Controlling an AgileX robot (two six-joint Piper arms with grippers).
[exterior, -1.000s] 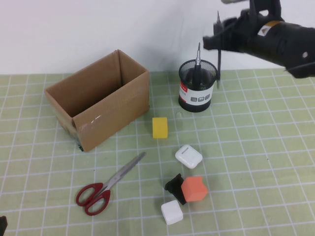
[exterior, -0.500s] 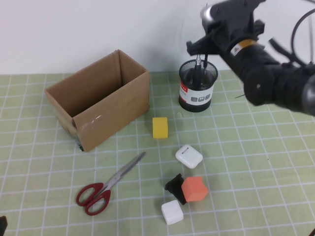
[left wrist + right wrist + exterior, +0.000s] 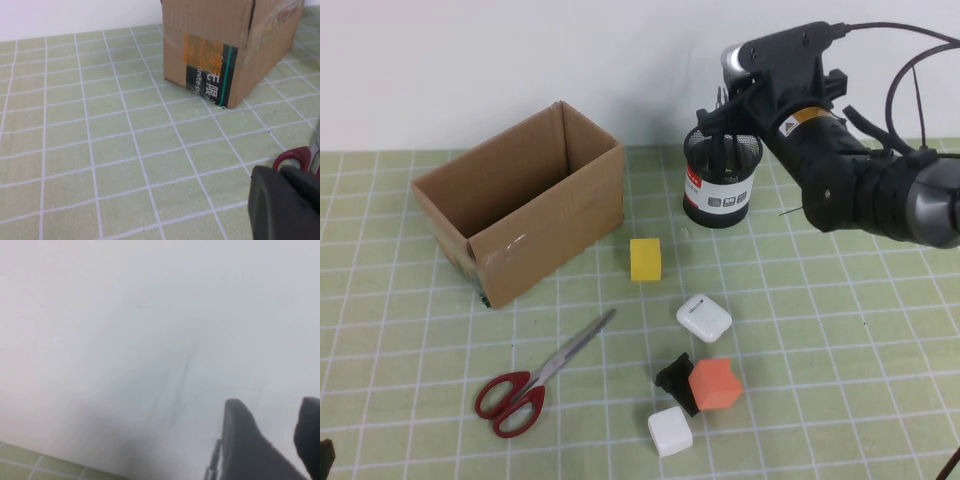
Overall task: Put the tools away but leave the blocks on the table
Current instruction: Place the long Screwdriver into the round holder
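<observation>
The right gripper point(image 3: 725, 105), open a little, hangs over the black mesh cup point(image 3: 721, 180) with dark tools inside, the scissors point(image 3: 535, 378) lie on the desk point(image 3: 840, 330) waiting, and the left gripper point(image 3: 285, 202) sits near them, shut and empty.

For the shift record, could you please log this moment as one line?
right gripper: over black mesh pen cup holding tools | left gripper: parked near red-handled steel scissors | scissors, coloured blocks on green grid table
</observation>
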